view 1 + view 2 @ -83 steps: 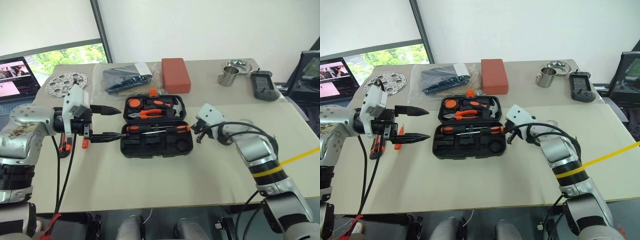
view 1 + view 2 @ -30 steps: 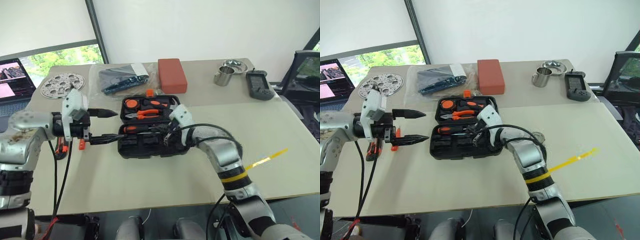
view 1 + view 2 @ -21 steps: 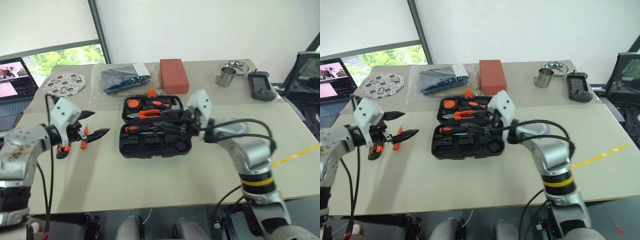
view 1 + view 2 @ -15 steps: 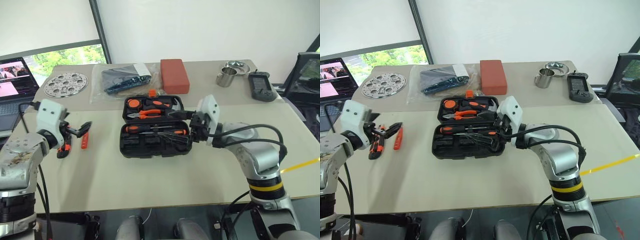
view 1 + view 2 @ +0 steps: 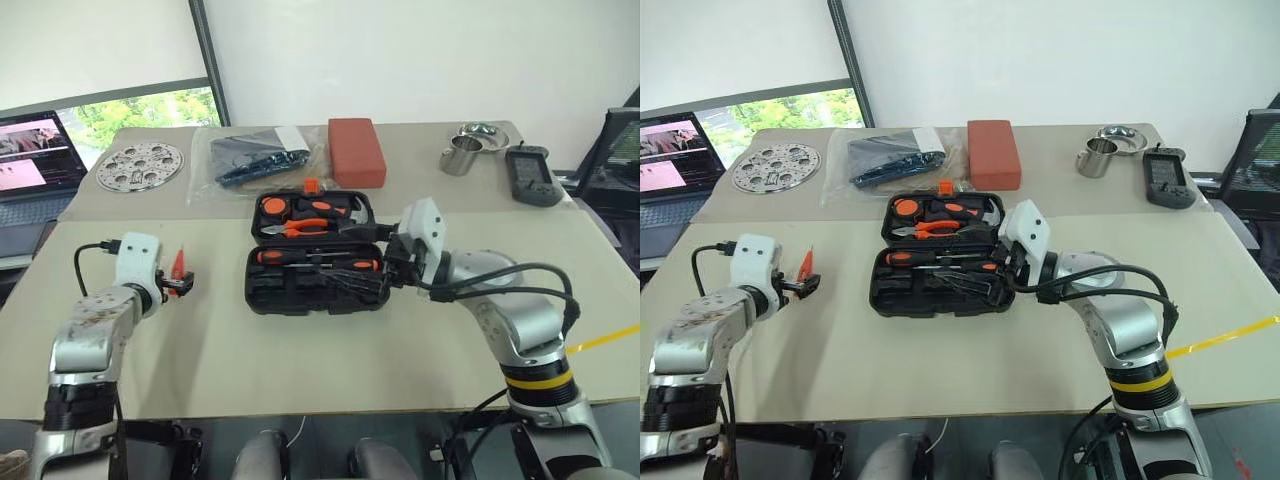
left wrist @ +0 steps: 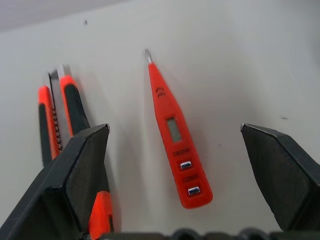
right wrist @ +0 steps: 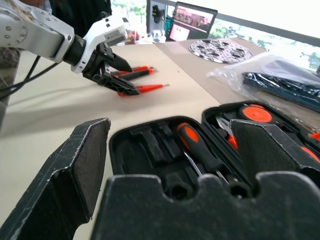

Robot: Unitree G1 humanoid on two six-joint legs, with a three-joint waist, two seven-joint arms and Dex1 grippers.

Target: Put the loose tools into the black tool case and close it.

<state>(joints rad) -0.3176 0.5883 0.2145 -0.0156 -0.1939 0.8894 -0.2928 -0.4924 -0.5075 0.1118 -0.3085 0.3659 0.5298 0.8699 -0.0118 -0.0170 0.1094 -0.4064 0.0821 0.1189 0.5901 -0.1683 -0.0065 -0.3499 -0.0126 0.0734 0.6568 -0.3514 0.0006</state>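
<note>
Right, L gripper [image 6: 175, 165] is down at the table [image 5: 300, 350] on the left w/ fingers spread wide, empty, straddling the orange pen tool [image 6: 175, 135]; the knife [image 6: 62, 125] lies just beside it, partly under one finger. My R gripper [image 7: 170, 155] hangs at the right end of the open case [image 5: 315, 285] mid-table, fingers apart, nothing held. Two screwdrivers [image 5: 315, 258] sit in the near half's slots.
</note>
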